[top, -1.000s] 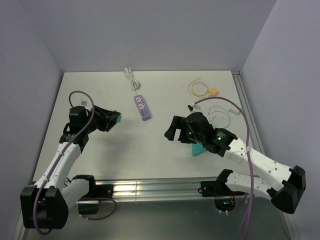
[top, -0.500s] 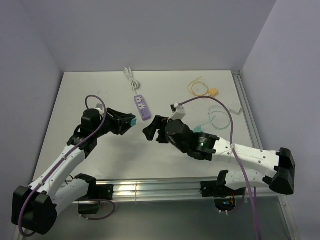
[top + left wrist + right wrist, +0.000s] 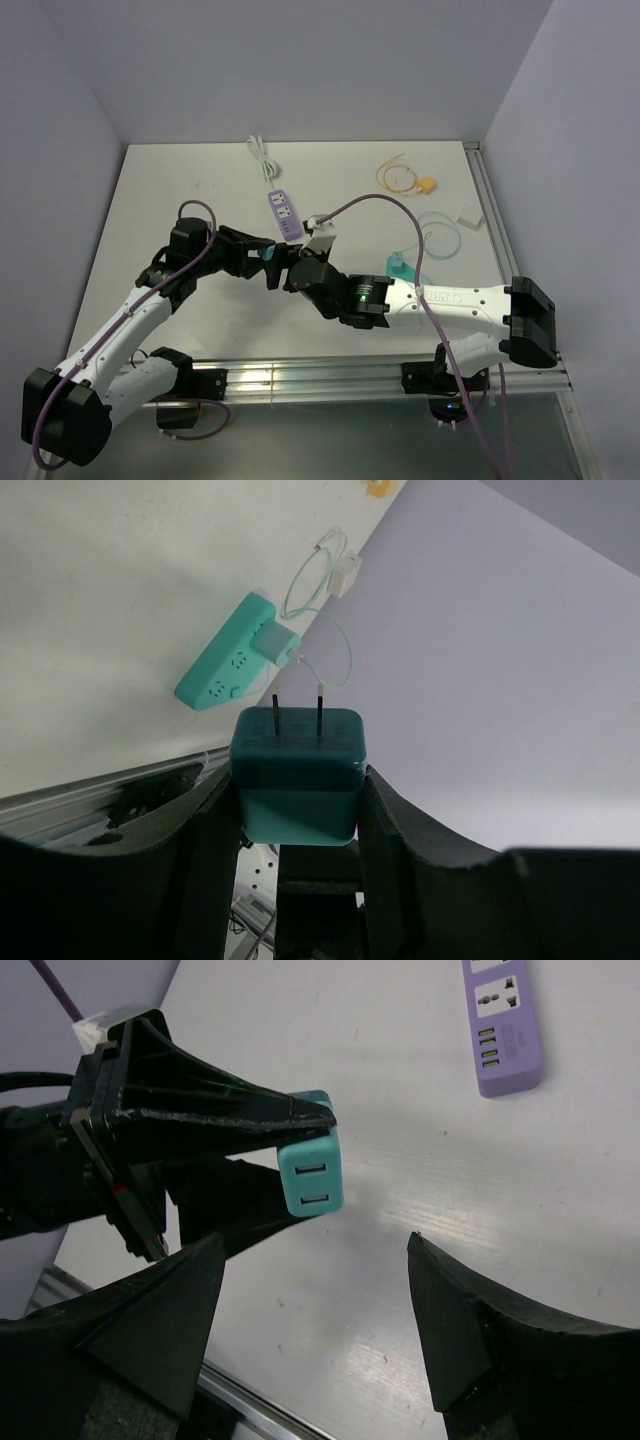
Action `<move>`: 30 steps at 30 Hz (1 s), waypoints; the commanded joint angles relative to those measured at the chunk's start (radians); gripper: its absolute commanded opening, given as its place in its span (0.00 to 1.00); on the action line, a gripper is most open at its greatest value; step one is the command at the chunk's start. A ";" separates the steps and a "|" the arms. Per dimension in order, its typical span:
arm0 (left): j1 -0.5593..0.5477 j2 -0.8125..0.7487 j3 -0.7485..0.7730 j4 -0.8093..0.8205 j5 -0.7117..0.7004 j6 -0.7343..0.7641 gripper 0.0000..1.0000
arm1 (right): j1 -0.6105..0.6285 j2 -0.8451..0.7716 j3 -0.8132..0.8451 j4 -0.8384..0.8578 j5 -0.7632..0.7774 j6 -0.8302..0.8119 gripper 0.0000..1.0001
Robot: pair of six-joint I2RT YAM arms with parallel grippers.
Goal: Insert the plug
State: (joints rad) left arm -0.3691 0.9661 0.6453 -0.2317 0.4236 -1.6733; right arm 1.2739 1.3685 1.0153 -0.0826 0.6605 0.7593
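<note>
Left end effector (image 3: 300,785) grasps a teal two-prong adapter (image 3: 298,755); right end effector (image 3: 315,1250) spread open.

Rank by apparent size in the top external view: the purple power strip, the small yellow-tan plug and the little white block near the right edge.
1. Long purple power strip, clearly the largest.
2. Small white block and yellow-tan blocky plug: both tiny and look alike, so not ranked.

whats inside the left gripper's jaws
A teal square charger block with two metal prongs, clamped in the left gripper. Its fingers cover the block's sides.
</note>
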 commanded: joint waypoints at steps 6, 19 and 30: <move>-0.024 -0.020 0.002 0.087 0.061 -0.071 0.00 | 0.001 0.053 0.034 0.185 0.059 -0.041 0.73; -0.027 -0.029 -0.001 0.084 0.083 -0.071 0.00 | -0.002 0.104 0.008 0.259 0.108 -0.043 0.58; -0.030 -0.029 -0.003 0.078 0.099 -0.065 0.00 | -0.028 0.099 -0.015 0.300 0.076 -0.123 0.51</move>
State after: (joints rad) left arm -0.3927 0.9577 0.6338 -0.1837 0.4950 -1.7401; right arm 1.2518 1.4868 1.0050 0.1448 0.7139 0.6830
